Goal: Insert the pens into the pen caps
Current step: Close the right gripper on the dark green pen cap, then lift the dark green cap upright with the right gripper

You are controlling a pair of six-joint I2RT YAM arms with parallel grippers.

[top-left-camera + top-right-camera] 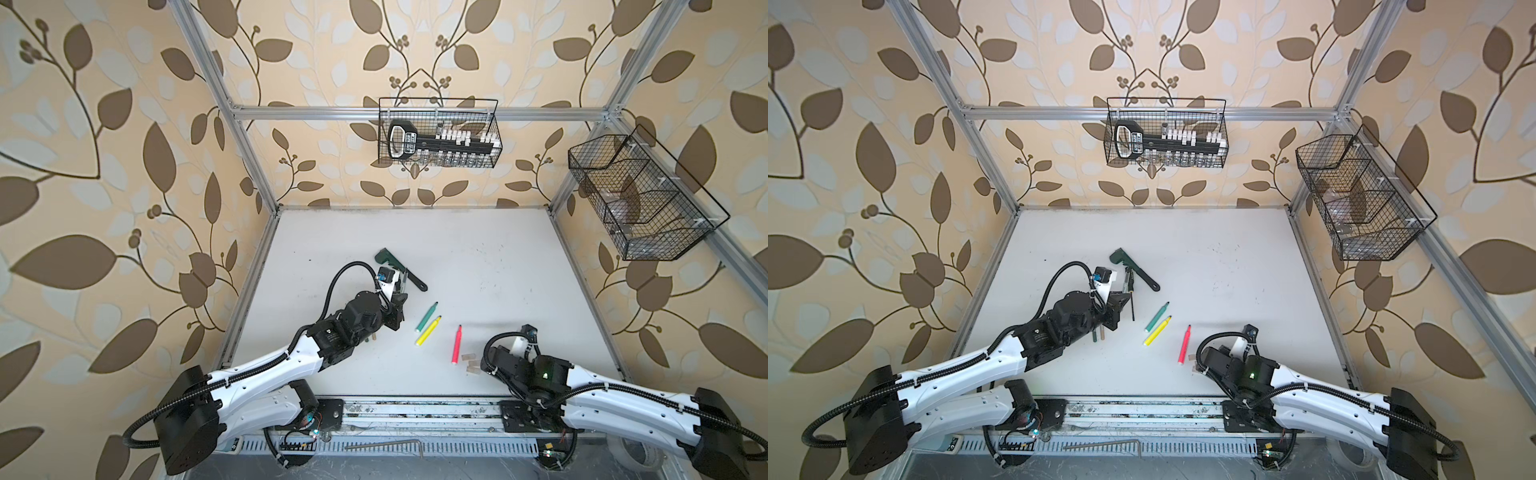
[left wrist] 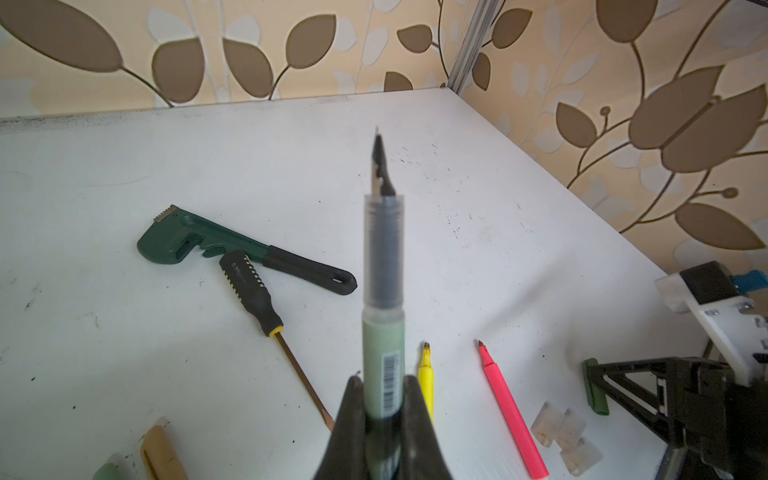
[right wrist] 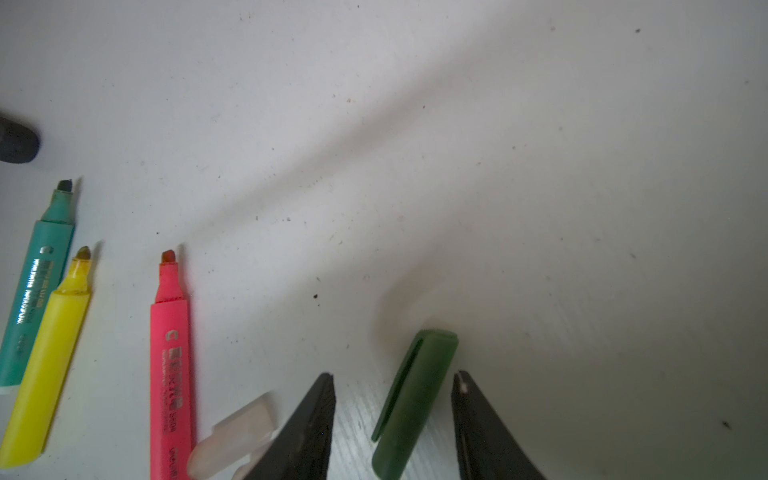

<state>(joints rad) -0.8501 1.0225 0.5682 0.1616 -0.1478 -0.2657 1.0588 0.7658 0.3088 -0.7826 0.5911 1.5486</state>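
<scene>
My left gripper [image 2: 382,380] is shut on a grey-green pen [image 2: 383,353], whose dark tip points away over the table; in a top view this gripper [image 1: 398,308] hovers left of centre. My right gripper [image 3: 395,376] is low at the table, open, with a dark green pen cap [image 3: 415,399] lying between its jaws and a gap on each side. Teal green [image 1: 426,316], yellow [image 1: 428,331] and pink [image 1: 457,344] pens lie uncapped mid-table. Pale beige pen caps [image 2: 565,436] sit by the pink pen's rear end. A gold-brown pen [image 2: 162,457] lies below the left arm.
A dark green wrench [image 2: 199,243] and a black-handled screwdriver [image 2: 253,291] lie behind the left gripper. Two wire baskets hang on the frame, one at the back [image 1: 438,133] and one at the right [image 1: 640,195]. A metal hex key [image 1: 382,445] lies on the front rail.
</scene>
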